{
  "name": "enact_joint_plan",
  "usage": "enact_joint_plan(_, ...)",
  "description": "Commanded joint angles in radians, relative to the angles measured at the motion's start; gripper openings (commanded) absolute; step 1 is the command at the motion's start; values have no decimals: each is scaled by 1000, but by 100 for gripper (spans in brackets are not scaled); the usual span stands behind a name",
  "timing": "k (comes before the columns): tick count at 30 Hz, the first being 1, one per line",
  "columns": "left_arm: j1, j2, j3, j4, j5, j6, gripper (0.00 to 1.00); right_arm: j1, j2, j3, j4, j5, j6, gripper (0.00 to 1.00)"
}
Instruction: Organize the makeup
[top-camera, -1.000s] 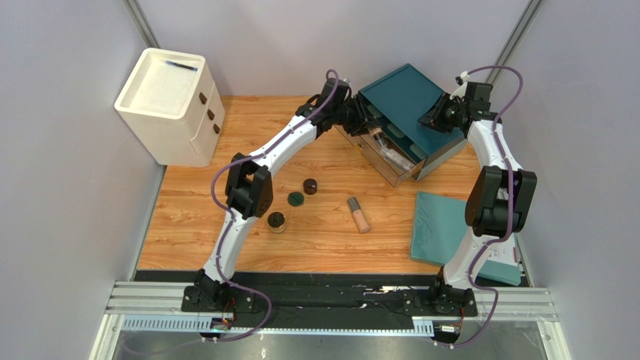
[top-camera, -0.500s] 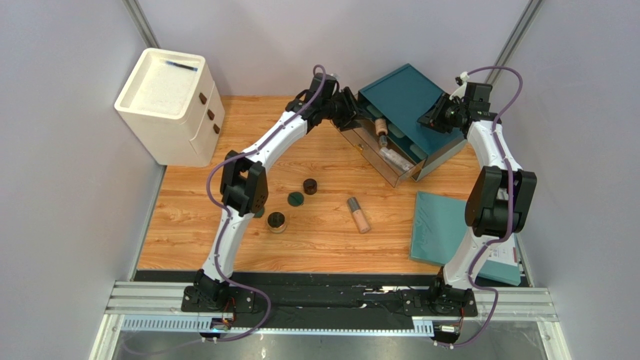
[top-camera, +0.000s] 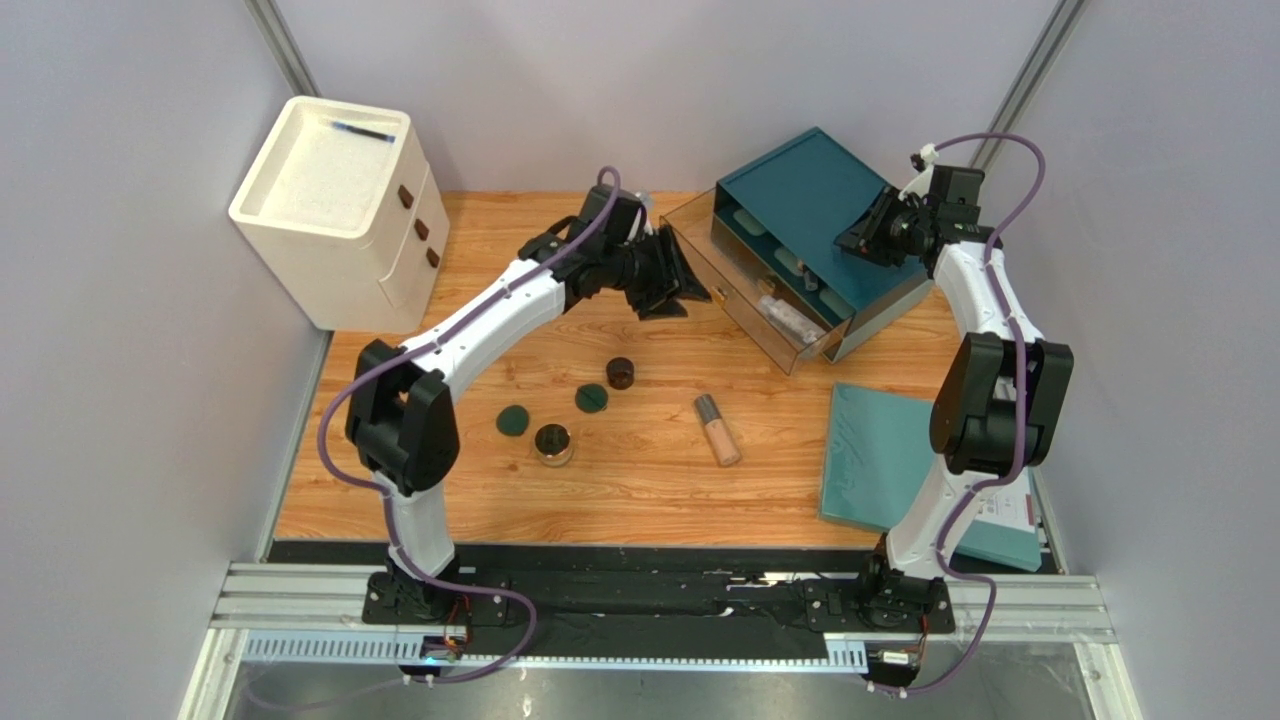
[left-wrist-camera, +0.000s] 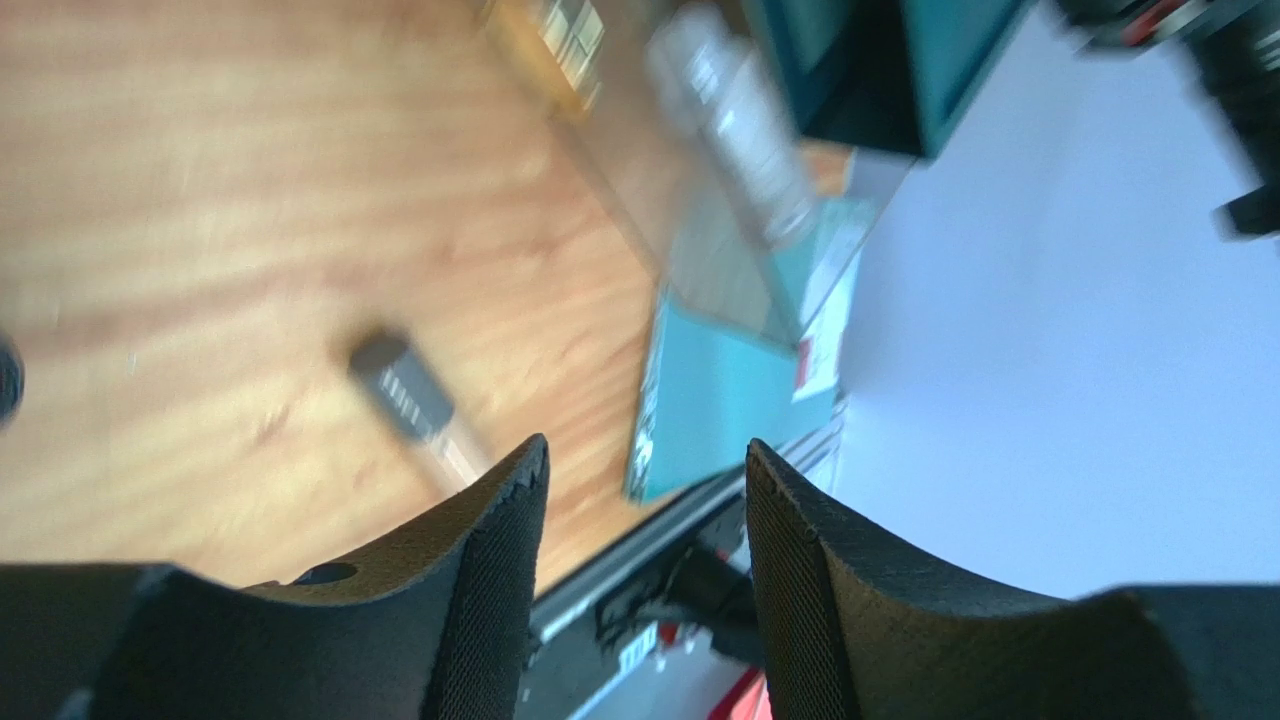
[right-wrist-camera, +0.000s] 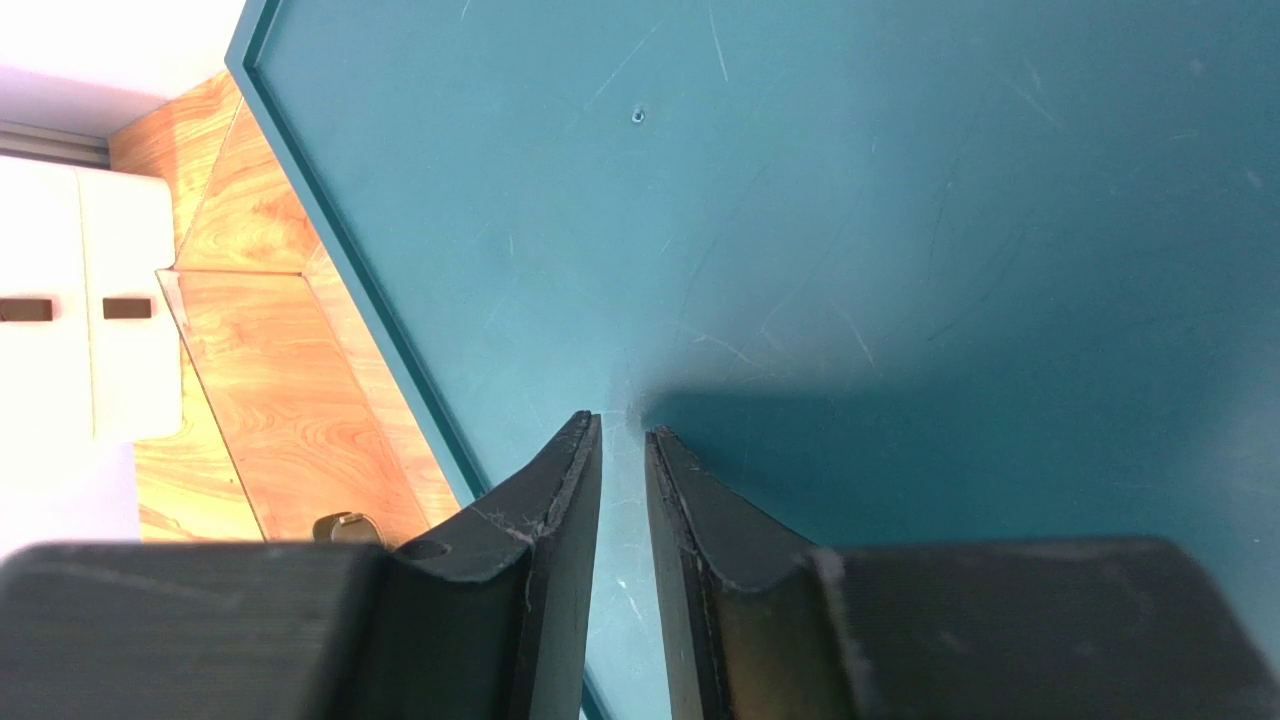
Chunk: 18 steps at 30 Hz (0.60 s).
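My left gripper (top-camera: 672, 279) is open and empty, hovering just left of the clear drawer (top-camera: 718, 258) pulled out of the teal drawer box (top-camera: 804, 188). A clear bottle (top-camera: 783, 315) lies in that drawer and shows blurred in the left wrist view (left-wrist-camera: 733, 108). On the table lie a peach tube (top-camera: 717, 429), also blurred in the left wrist view (left-wrist-camera: 409, 396), a dark jar (top-camera: 619, 372), another jar (top-camera: 555, 443) and two dark green discs (top-camera: 592, 399) (top-camera: 514, 422). My right gripper (top-camera: 867, 240) rests part open on the box top (right-wrist-camera: 902, 225), holding nothing.
A white drawer cabinet (top-camera: 338, 210) stands at the back left. A flat teal panel (top-camera: 887, 458) lies at the right, also seen in the left wrist view (left-wrist-camera: 736, 383). Grey walls close in the sides and back.
My left gripper has pulled back left out of the clear drawer, open and empty, leaving a small brown bottle inside. A green disc the arm was covering now shows. The right arm has not moved.
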Motion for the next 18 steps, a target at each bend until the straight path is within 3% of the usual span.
enact_joint_plan(1, -48, -57, -149, -114, -46, -53, 57, 22, 104, -100, -315, 72, -33, 27)
enact_joint_plan(4, -99, -26, -189, -178, -76, -45, 59, 22, 104, -103, -315, 71, -32, 27)
enact_joint_plan(7, -145, 67, -126, -263, -64, -34, 59, 22, 106, -111, -309, 63, -29, 27)
enact_joint_plan(11, -200, 261, 123, -436, -75, 36, 60, 22, 110, -123, -303, 37, -26, 28)
enact_joint_plan(14, -215, 348, 218, -496, -76, 43, 60, 22, 106, -132, -300, 31, -24, 28)
enact_joint_plan(18, -218, 366, 192, -482, -72, 3, 60, 20, 106, -131, -297, 20, -23, 28)
